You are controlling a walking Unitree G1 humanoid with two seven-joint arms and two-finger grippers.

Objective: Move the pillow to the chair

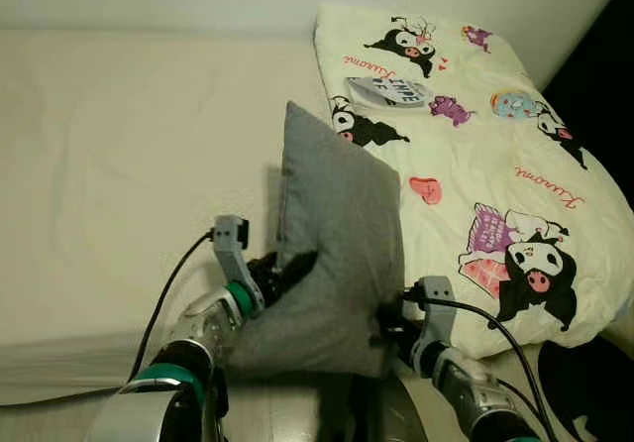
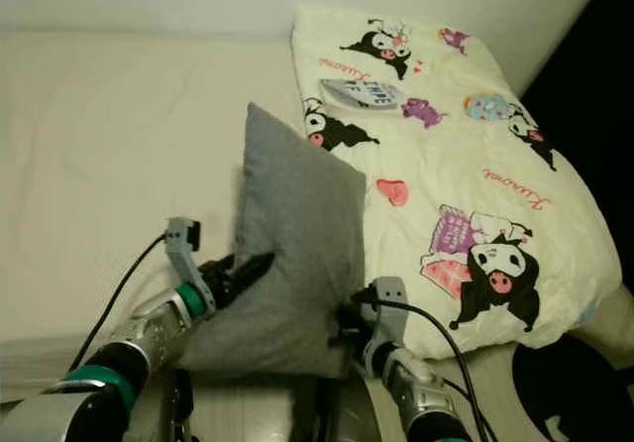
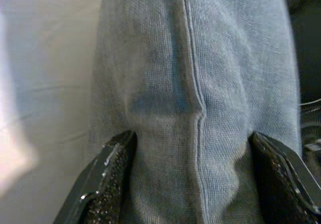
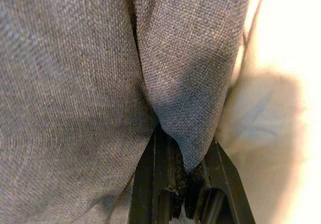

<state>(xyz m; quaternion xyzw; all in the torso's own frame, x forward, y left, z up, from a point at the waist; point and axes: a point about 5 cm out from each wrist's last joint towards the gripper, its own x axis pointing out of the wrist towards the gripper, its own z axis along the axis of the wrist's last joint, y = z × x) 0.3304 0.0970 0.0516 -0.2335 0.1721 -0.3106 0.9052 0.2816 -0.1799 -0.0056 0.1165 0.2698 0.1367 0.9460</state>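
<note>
Pillow (image 1: 337, 254) between left gripper (image 3: 193, 184), right gripper (image 4: 188, 179)

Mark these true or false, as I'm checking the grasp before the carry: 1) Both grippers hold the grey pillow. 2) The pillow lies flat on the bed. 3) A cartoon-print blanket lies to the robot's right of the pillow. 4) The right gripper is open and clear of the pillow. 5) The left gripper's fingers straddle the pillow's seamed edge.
1) True: the left gripper and right gripper both grip the grey pillow.
2) False: it stands up on edge, tilted, over the bed.
3) True: the cartoon-print blanket lies there.
4) False: it pinches a fold of the pillow's fabric.
5) True: one finger sits on each side of the seam.
</note>
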